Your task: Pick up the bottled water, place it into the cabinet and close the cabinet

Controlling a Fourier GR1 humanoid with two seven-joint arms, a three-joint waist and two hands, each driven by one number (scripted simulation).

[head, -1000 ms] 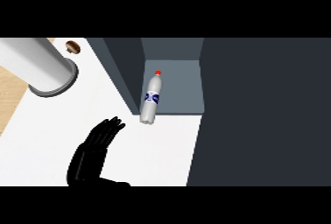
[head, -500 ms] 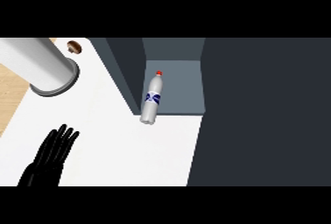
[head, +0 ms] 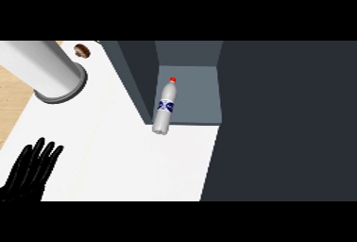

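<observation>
Left robot hand (head: 31, 171) farther left; bottled water (head: 165, 108) unmoved.

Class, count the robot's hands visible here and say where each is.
1: the left hand, open, lower left over the counter. The right hand is out of view.

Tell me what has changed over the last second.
The left hand, open and holding nothing, drew back leftward to the view's lower-left corner. The bottled water lies unmoved, cap end inside the cabinet, base poking out onto the counter.
</observation>
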